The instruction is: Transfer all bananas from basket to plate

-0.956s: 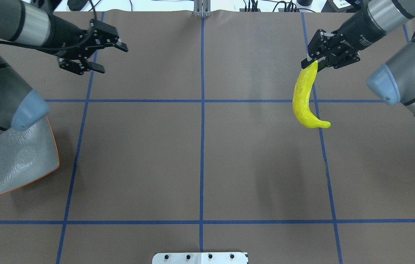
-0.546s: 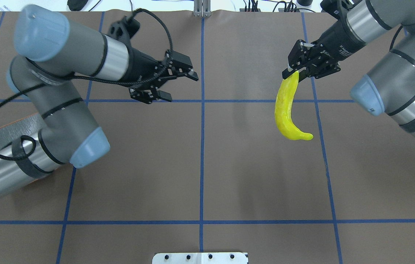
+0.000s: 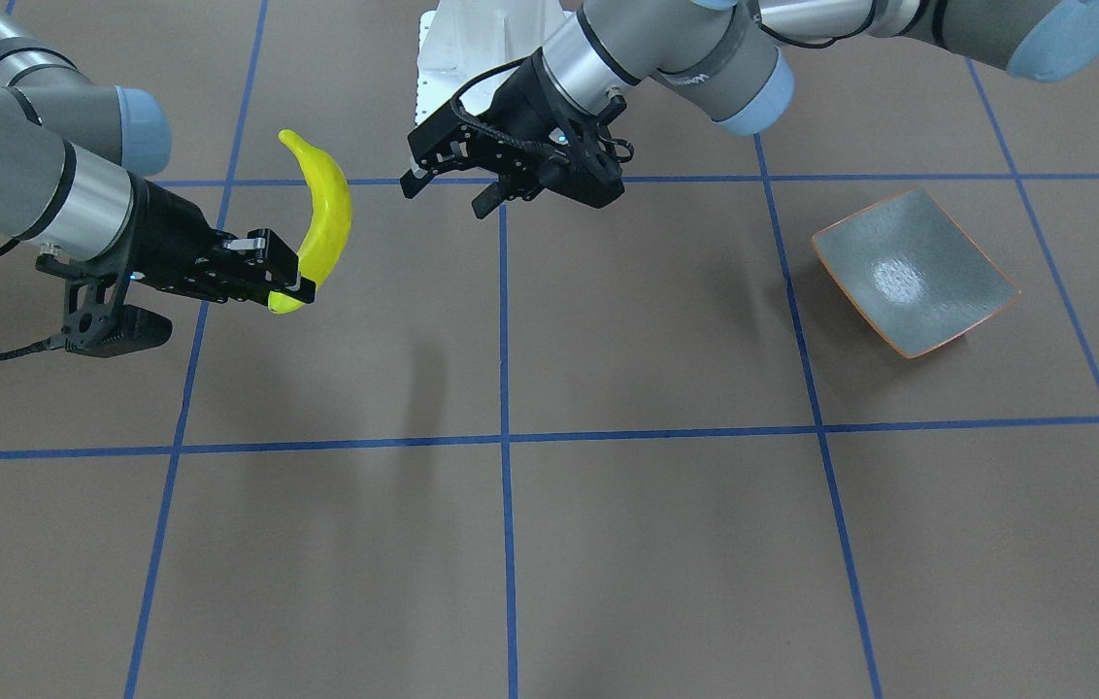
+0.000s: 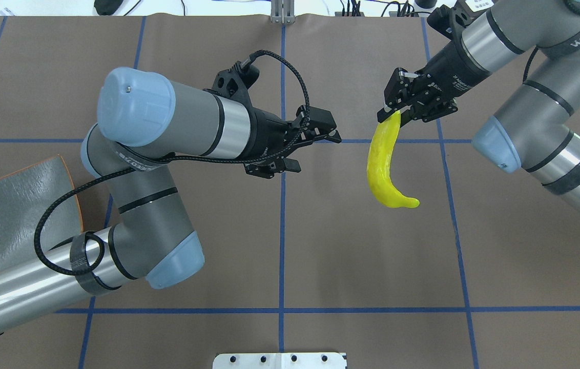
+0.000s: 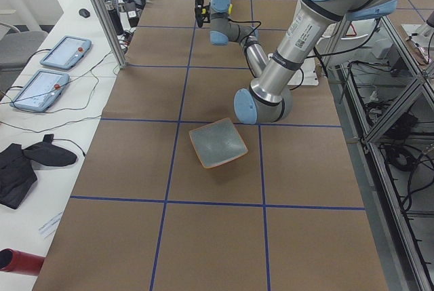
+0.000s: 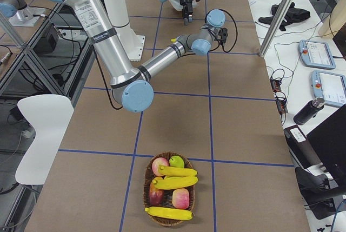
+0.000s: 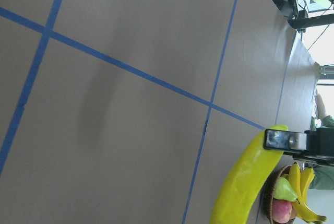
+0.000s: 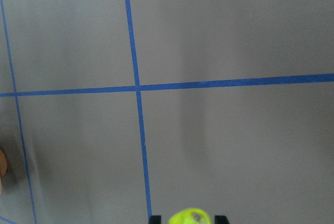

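One banana (image 4: pixel 382 166) hangs over table (image 4: pixel 320 256), upper right of overhead frame, top end clamped in your right hand (image 4: pixel 391 117), long axis running down-frame. Left hand (image 4: pixel 315 152), spread apart, faces it from frame centre; plate (image 4: pixel 18 205) far left.

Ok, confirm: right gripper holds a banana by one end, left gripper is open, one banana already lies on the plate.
No: the plate is bare, as the exterior front-facing view shows. The right gripper does hold the banana by one end; the left gripper is open.
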